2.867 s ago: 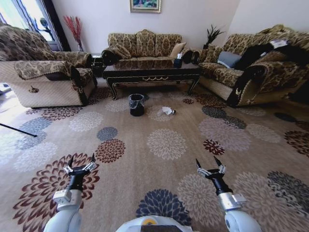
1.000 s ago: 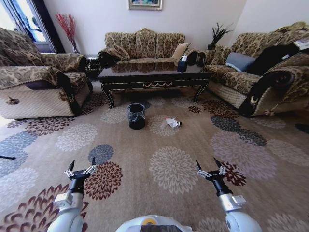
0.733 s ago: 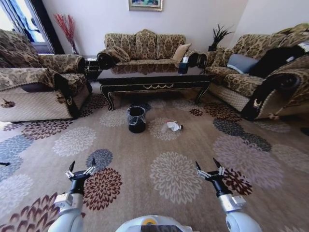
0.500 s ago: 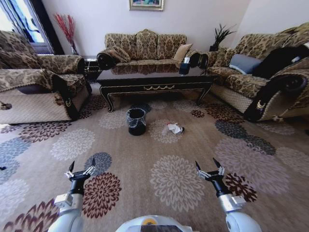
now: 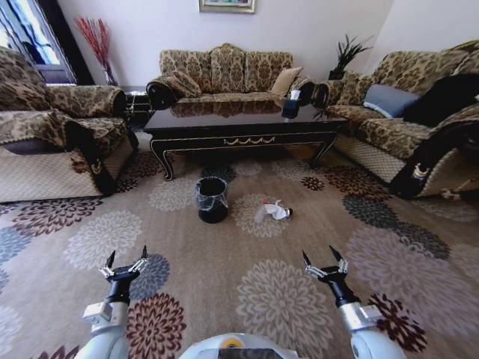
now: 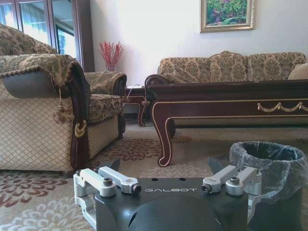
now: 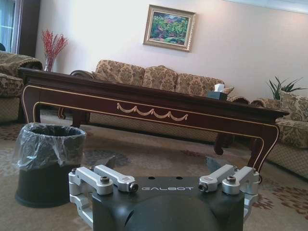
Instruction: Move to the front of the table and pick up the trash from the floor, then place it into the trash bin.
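The dark glossy table (image 5: pixel 243 140) with gold trim stands ahead on the flowered carpet floor (image 5: pixel 105 228). In front of it sits the black lined trash bin (image 5: pixel 212 199). Just to its right lies the trash (image 5: pixel 274 212), a crumpled white wad with a small bottle against it. My left gripper (image 5: pixel 126 262) and right gripper (image 5: pixel 324 262) hang low and open over the carpet, well short of both, holding nothing. The left wrist view has the left gripper (image 6: pixel 165 166) with the bin (image 6: pixel 269 166) and table (image 6: pixel 226 94) beyond. From the right wrist, the right gripper (image 7: pixel 161 161) faces the bin (image 7: pixel 47 159) and table (image 7: pixel 144 103).
Patterned sofas ring the table: one behind (image 5: pixel 224 71), an armchair on the left (image 5: pixel 52 142), a sofa on the right (image 5: pixel 419 127). A dark tissue box (image 5: pixel 291 108) sits on the table's right end. Open carpet lies between me and the bin.
The whole head view has shifted as I drove forward: table, bin and trash now appear nearer and larger. Both grippers keep the same open pose.
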Robot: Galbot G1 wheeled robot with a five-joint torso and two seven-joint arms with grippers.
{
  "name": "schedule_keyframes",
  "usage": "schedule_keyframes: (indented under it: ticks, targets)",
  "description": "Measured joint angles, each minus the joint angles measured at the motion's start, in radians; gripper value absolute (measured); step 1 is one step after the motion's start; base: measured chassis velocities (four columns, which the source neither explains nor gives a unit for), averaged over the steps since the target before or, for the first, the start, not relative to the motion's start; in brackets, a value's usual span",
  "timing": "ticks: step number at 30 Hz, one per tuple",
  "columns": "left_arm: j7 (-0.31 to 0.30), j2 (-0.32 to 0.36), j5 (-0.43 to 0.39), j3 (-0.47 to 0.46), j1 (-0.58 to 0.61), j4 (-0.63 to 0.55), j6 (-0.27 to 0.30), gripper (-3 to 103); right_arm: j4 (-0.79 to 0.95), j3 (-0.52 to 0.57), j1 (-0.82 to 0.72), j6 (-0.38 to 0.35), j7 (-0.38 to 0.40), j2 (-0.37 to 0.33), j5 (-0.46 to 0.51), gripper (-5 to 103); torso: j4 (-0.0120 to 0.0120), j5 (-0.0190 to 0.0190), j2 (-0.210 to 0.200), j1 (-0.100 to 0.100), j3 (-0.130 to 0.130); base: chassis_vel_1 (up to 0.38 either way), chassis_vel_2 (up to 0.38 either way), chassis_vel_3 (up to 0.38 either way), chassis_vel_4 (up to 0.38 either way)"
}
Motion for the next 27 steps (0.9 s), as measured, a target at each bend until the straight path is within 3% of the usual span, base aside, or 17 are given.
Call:
schedule_keyframes:
  ticks: [27]
  targets:
    - [0.001,0.000,-0.005,-0.008,0.012,-0.016,-0.002,100,0.010,-0.001,-0.007,0.004,-0.003,0.002,-0.002,100,0.0000,0.0003,0.000,0.000,0.000,-0.224,0.225,0.230,-0.233]
